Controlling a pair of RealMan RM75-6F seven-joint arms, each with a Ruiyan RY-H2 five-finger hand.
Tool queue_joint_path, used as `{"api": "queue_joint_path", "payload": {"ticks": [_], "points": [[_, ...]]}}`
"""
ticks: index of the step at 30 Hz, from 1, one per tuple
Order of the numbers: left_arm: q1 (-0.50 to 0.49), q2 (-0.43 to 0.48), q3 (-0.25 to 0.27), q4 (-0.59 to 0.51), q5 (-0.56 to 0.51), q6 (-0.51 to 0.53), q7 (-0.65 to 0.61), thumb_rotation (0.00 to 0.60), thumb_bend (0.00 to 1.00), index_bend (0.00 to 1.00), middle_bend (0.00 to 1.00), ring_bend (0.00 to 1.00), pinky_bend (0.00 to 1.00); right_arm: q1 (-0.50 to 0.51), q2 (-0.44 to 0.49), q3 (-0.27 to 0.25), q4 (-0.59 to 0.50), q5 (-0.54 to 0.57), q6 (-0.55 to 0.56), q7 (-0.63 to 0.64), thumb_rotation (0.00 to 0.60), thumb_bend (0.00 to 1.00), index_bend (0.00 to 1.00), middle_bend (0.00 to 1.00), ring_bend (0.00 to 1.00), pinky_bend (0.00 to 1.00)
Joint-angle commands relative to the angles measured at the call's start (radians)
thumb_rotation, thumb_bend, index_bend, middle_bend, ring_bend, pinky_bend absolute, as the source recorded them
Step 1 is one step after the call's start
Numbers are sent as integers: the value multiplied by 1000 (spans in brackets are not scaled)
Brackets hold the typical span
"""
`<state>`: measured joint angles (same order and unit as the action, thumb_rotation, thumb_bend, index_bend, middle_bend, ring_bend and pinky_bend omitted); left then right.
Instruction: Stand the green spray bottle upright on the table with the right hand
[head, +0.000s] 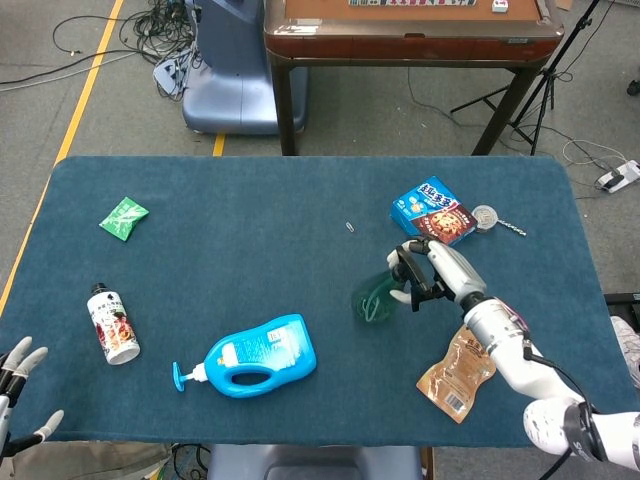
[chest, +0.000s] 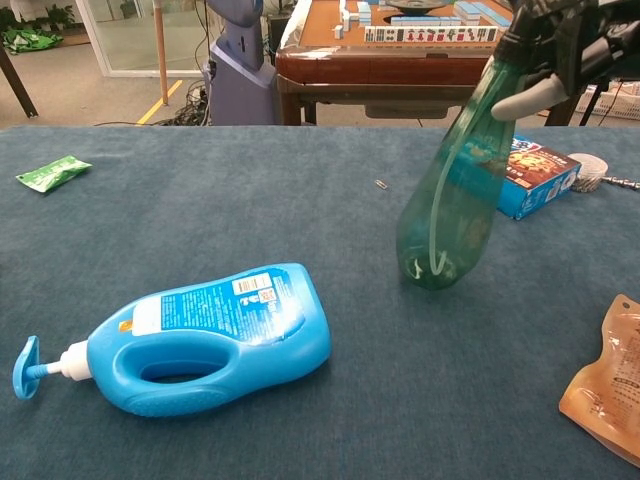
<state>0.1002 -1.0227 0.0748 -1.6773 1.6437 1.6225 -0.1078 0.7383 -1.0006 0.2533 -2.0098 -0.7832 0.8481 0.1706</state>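
The green spray bottle (chest: 452, 195) is translucent and leans a little, neck up to the right, with its base at or just above the blue cloth. My right hand (head: 440, 272) grips it by the spray head at the top; in the chest view that hand (chest: 580, 35) sits at the upper right corner. From the head view the bottle (head: 374, 297) shows foreshortened, right of the table's middle. My left hand (head: 18, 395) hangs off the near left corner of the table, fingers apart, holding nothing.
A big blue detergent bottle (chest: 205, 338) lies on its side near the front. A blue snack box (head: 432, 211) and a small metal item (head: 486, 216) lie behind the spray bottle. A brown pouch (head: 457, 371) lies near the front right, a small white bottle (head: 112, 323) and a green packet (head: 123, 218) at the left.
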Motion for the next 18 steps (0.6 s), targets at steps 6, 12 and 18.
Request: {"api": "queue_joint_path", "payload": {"ticks": [6, 12, 18], "points": [[3, -4, 2, 9, -4, 0, -9, 600, 255, 111, 0, 0, 0, 21, -62, -14, 34, 32, 18, -58, 600, 252, 754, 328, 115, 0], [3, -5, 2, 12, -2, 3, -11, 600, 255, 111, 0, 0, 0, 11, -58, -12, 37, 9, 2, -51, 600, 173, 566, 243, 93, 0], [3, -4, 3, 9, 0, 6, -7, 600, 255, 111, 0, 0, 0, -4, -63, -5, 46, -21, 0, -31, 600, 79, 434, 200, 58, 0]]}}
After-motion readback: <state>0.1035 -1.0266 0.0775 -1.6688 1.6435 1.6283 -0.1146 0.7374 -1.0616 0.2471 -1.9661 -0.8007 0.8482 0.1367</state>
